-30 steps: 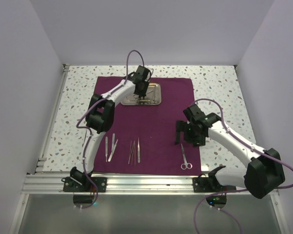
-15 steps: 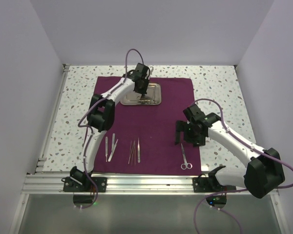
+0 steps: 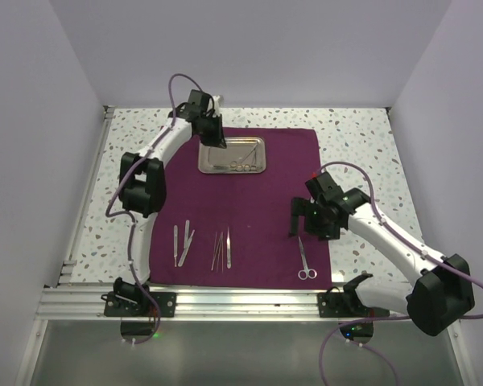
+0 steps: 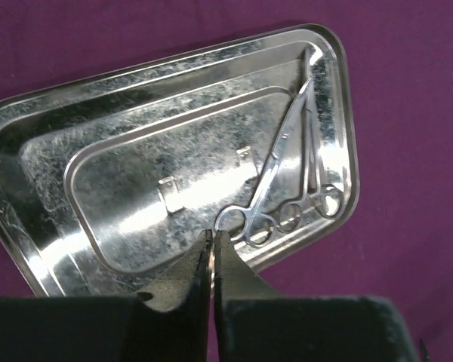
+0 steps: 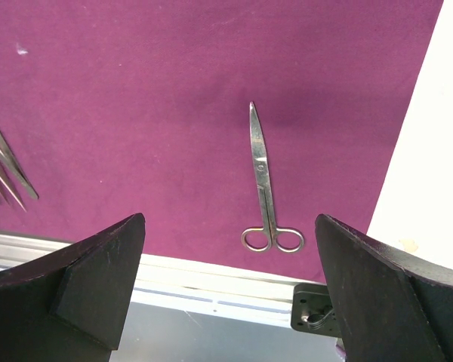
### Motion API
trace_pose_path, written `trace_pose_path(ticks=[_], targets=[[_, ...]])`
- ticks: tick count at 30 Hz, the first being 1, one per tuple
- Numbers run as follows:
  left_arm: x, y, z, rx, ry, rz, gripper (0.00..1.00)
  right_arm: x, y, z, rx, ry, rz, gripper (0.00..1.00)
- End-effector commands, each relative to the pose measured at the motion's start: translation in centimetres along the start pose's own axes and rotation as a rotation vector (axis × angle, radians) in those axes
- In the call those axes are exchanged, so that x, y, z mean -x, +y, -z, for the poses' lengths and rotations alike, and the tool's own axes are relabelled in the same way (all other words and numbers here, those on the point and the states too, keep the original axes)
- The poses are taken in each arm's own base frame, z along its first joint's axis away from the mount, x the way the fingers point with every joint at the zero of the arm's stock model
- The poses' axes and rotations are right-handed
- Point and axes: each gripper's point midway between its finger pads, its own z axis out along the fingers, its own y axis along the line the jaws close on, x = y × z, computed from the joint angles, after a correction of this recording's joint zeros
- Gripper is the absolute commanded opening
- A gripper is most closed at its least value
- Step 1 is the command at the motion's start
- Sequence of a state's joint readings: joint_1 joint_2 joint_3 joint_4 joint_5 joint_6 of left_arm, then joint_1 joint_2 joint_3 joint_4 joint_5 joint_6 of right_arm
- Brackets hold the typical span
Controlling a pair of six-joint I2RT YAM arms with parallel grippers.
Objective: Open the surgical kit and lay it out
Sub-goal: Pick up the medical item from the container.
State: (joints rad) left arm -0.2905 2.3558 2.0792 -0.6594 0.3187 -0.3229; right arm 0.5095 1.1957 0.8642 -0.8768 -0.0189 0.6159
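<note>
The dark purple cloth [image 3: 275,201] lies spread flat on the table. On its far part sits the steel tray [image 3: 210,167], and two ring-handled clamps [image 4: 278,154] lie along the tray's right side [image 4: 136,113]. My left gripper [image 4: 212,235] is shut with nothing between its fingers, raised over the tray's left part [image 3: 216,138]. Two groups of tweezers [image 3: 181,243] [image 3: 222,250] lie on the near cloth. A pair of scissors [image 5: 264,185] lies at the near right. My right gripper [image 5: 230,219] stands wide open above the scissors [image 3: 305,259], not touching them.
A speckled tabletop [image 3: 362,145] surrounds the cloth. White walls enclose the left, back and right. An aluminium rail [image 3: 241,301] with the arm bases runs along the near edge. Tweezer tips [image 5: 4,170] show at the left edge of the right wrist view.
My left gripper has shut empty and moved up and left a little, still over the tray. The clamps stay in the tray. The right arm has barely moved.
</note>
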Motion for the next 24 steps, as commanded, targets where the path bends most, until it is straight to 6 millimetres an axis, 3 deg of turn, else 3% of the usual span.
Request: trace_pose_path(ticks=[1, 3, 12, 15, 24], targets=[[2.0, -4.7, 3.6, -0.066, -0.096, -0.064, 0.1, 0.0, 0.3, 0.8, 0.032, -0.016, 0.015, 0.98], [1.4, -5.8, 2.5, -0.05, -0.096, -0.13, 0.27, -0.1, 0.3, 0.9, 0.034, -0.019, 0.018, 0.99], [0.8, -7.3, -3.5, 0.078, -0.141, -0.237, 0.47, -1.8, -1.5, 1.8, -0.012, -0.004, 0.01, 0.98], [1.3, -7.5, -4.7, 0.104, -0.173, -0.267, 0.5, -2.9, -2.3, 1.7, -0.031, 0.018, -0.006, 0.98], [2.9, -4.8, -6.3, 0.256, -0.226, -0.307, 0.51, -4.1, -3.0, 1.4, -0.055, 0.046, -0.039, 0.98]])
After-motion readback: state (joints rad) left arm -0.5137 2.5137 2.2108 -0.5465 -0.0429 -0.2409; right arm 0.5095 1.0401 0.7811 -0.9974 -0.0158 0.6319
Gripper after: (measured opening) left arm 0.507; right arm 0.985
